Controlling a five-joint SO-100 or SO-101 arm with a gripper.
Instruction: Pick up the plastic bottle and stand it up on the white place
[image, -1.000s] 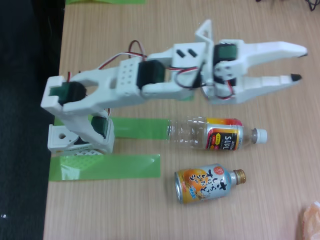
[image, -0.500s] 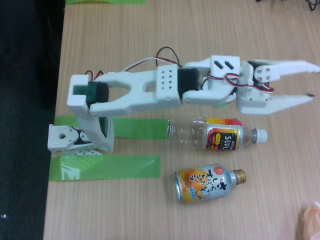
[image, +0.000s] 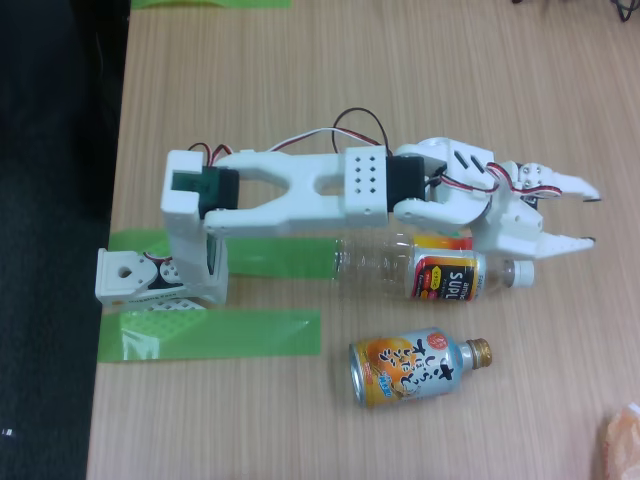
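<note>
My jaws stood apart, my white gripper (image: 592, 219) hovering just past the white cap of the clear plastic bottle (image: 435, 271), which lay on its side on the wooden table (image: 300, 80), the orange-and-silver metal can-bottle (image: 415, 367) lying nearer.

An orange-and-silver can (image: 415, 366) with a gold cap lies on its side on the wooden table (image: 420, 70), cap toward the right. Two green tape strips (image: 215, 333) lie flat near the table's left edge. An orange object (image: 622, 440), blurred, sits at the bottom-right corner.
</note>
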